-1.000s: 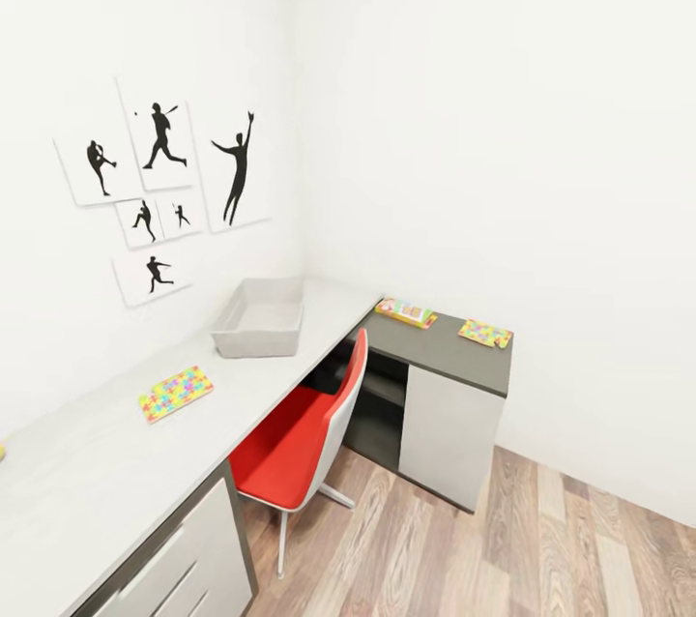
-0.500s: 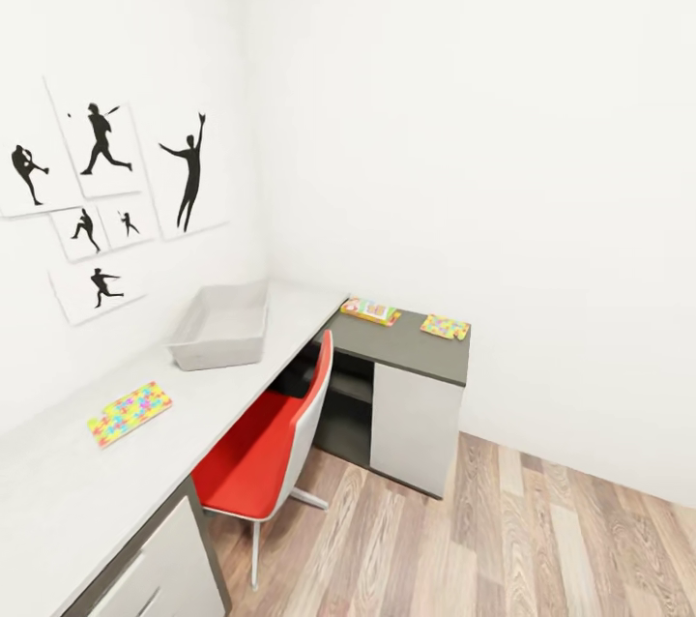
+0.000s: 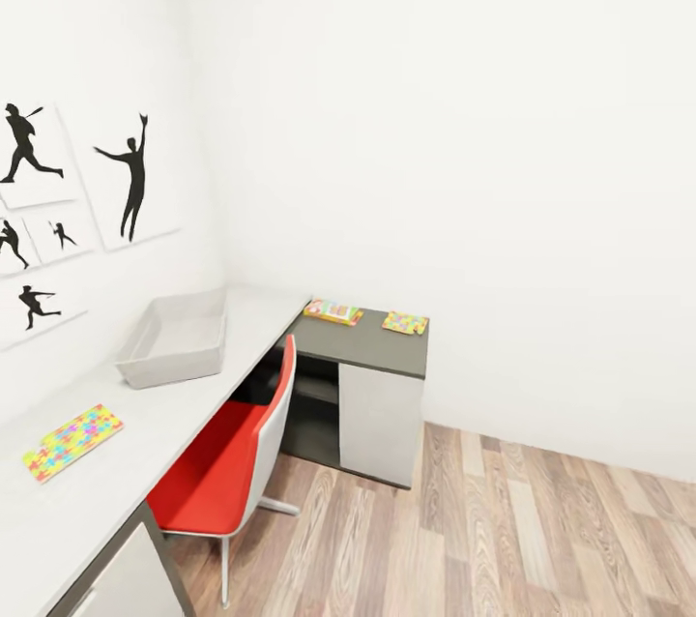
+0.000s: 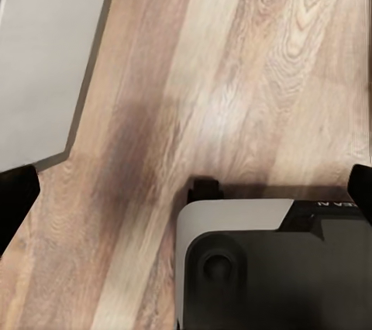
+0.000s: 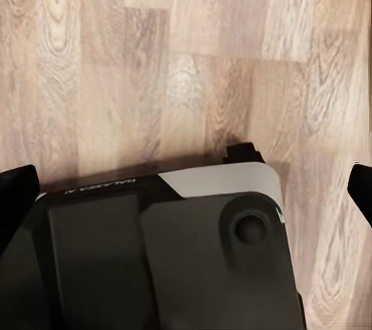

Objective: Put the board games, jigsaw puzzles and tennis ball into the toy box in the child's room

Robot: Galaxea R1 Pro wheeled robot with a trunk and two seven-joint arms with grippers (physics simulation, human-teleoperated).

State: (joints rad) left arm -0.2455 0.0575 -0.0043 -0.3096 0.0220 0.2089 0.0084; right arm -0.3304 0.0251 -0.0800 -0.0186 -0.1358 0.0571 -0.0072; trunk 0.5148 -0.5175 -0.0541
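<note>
Light grey and dark grey parts together make the L-shaped tabletop in the corner of the white room. On the light grey part, close to the wall, stands the toy box, a grey tub with sloping walls; from the head view it looks empty. Nearer to the camera on the same part lies one jigsaw puzzle, flat, well apart from the toy box. On the dark grey part lie two more flat things: a board game near the joint of the two tops, and a second jigsaw puzzle beside it, toward the outer end, not touching it. A red chair with a white back stands at the tabletop, partly under its edge. Black sports silhouette prints hang on the wall at the left. The floor is wood planks.

The left gripper points down at the floor; its dark fingertips show at the two opposite edges of the wrist view, wide apart, with nothing between them. The right gripper is the same: fingertips spread wide, holding nothing, over the floor and the robot's dark base.
</note>
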